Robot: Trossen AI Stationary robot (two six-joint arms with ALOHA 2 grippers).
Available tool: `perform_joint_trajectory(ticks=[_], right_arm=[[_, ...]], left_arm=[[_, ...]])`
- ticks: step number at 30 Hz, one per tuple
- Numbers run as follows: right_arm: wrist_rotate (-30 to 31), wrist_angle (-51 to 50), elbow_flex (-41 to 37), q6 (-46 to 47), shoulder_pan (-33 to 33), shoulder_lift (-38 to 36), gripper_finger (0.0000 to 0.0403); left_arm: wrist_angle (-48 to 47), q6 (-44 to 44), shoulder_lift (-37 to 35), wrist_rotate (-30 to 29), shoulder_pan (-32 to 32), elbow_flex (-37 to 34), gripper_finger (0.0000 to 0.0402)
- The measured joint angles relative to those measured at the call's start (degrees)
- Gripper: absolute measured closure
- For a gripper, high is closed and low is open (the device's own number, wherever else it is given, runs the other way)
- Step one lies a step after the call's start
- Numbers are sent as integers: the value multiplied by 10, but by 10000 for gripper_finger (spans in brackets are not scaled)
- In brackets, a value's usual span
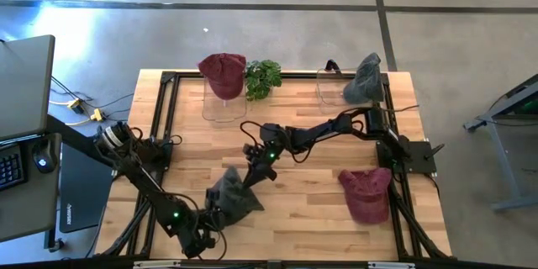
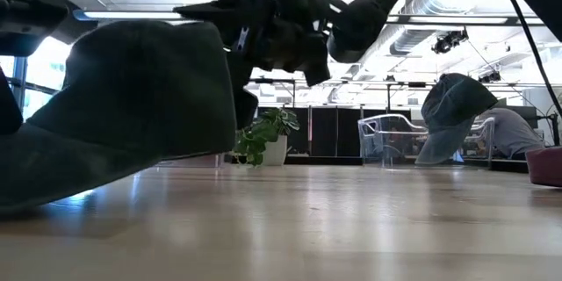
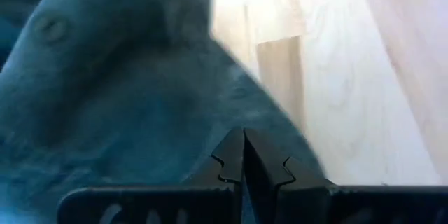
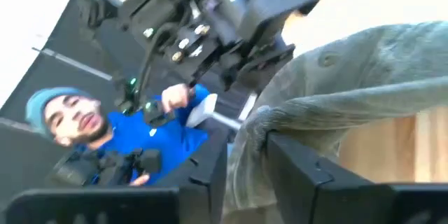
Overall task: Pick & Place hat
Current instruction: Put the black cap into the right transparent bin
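Observation:
A dark grey hat [image 1: 234,193] sits near the table's near edge, between my two grippers; it also fills the left of the low view [image 2: 114,114]. My left gripper [image 1: 217,217] is at its near side, shut on it. My right gripper [image 1: 251,175] is at its far right side, opening around its rim. A red hat [image 1: 367,193] lies flat on the table to the right. Another red hat [image 1: 223,74] and a grey hat [image 1: 363,80] sit on clear stands at the far edge. My left gripper [image 3: 243,159] is shut on the grey hat's cloth [image 3: 210,105] at its near side, the fingers slanting down from the near left; the fingertips hide the exact spot. My right gripper [image 4: 245,150] is opening with the hat's edge [image 4: 255,122] still between its two fingers, coming nearly level from the far right. The hat's right part [image 2: 219,140] is raised off the table and its left end [image 2: 18,193] hangs low.
A small green plant [image 1: 263,76] stands between the two clear stands at the far edge. A black frame rail [image 1: 168,109] runs around the table. A person in blue [image 4: 140,133] shows beyond the table in the right wrist view. Bare wood [image 1: 319,218] lies between the two lower hats.

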Motion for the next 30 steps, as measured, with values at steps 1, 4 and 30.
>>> perform_joint_trajectory(ticks=[1,4,30], right_arm=[[-10,2,0,-1,0,0,299],[-15,0,0,-8,0,-6,286],[339,-302,0,-104,14,-60,204]], left_arm=[[-4,-5,0,0,0,0,399],[-21,-25,0,-1,0,1,399],[-104,-106,-1,40,-22,29,399]])
